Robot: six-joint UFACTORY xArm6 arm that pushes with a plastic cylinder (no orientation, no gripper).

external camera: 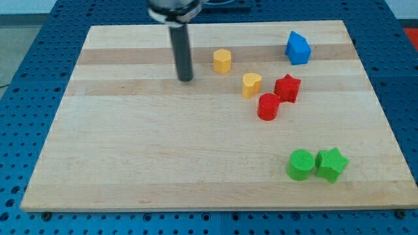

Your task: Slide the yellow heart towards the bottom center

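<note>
Gripper: none is fitted, so nothing can be clenched, released or grasped; the arm ends in a dark rod, and its tip (pixel 185 79) rests on the table (pixel 130 163) in the upper middle of the view. Tip position relative to the blocks: well to the view's left of the yellow heart (pixel 251 85), slightly above its level, touching nothing. A yellow hexagon (pixel 222 61) stands between tip and heart, nearer the view's top, apart from both. The heart sits right of centre in the upper half, with a red star (pixel 287 87) just beside it on the view's right and a red cylinder (pixel 268 106) close at its lower right; whether either touches the heart cannot be told. A blue block (pixel 298 48) lies near the top right, and a green cylinder (pixel 300 164) and green star (pixel 331 164) sit together at the lower right, clear of the work. Judged step: the approach, with no contact made and the heart far from the bottom centre. Judged requirement for the next move: the tip must get to the heart's upper right side, passing round the hexagon, then push down and leftward. Risk noted: the gap beside the red star is tight, and an off-centre push could send the heart into the red cylinder.
</note>
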